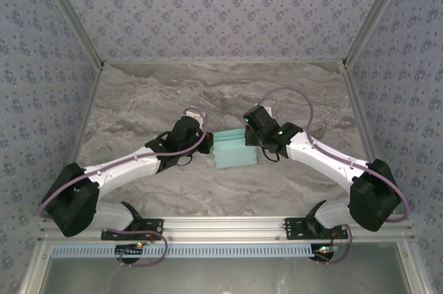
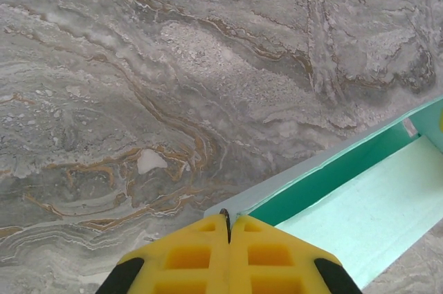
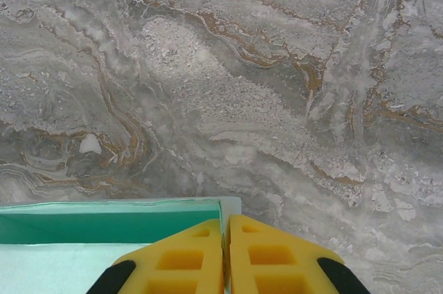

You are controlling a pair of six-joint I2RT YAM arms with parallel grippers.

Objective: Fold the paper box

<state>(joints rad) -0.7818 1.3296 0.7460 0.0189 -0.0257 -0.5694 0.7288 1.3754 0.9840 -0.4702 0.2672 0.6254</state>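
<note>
Lab test booth: aluminium frame (image 1: 228,223), wallpapered panels (image 1: 221,10) (marble-look tabletop (image 1: 138,100)).

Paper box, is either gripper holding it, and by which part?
Both: the left gripper pinches the paper box by its wall rim at one corner, the right gripper at another.

From above, the wrist housings (image 1: 185,131) hid the fingertips of the left gripper (image 1: 210,144) and right gripper (image 1: 253,143) at the paper box (image 1: 234,154). Each wrist view cut the box off at its edges. Whether card sat in the left gripper's closed seam could not be told.
</note>
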